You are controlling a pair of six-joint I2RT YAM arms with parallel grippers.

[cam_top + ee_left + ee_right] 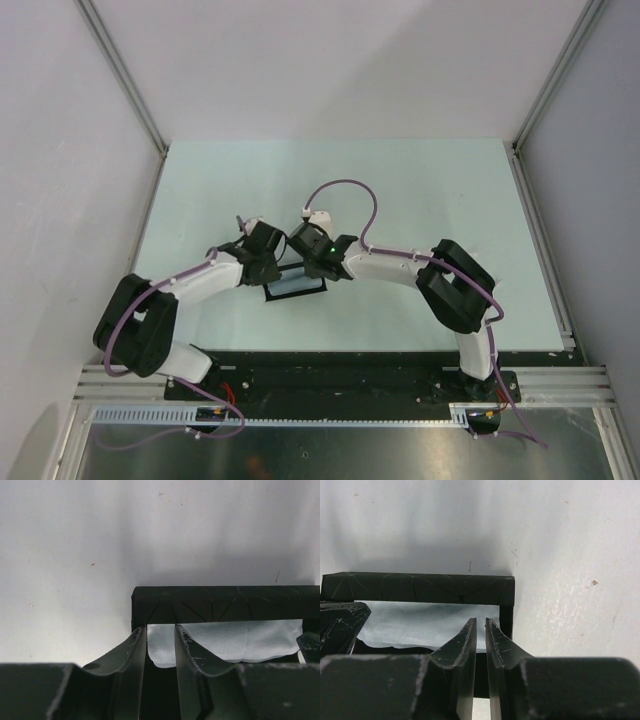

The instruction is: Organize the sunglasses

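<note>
**Inspection: sunglasses out of sight**

The black case point(225, 602) is lying open at the middle of the tabletop point(420, 190), and the pale blue cloth point(240, 637) is lying spread inside it. The left gripper point(161, 630) is hovering over the case's left end, its fingers standing partly apart with nothing between them. The right gripper point(481, 622) is hovering at the right end, its fingers a slit apart above the cloth's edge; whether they are pinching it cannot be told. The sunglasses are not showing in any view, so their place cannot be told.
</note>
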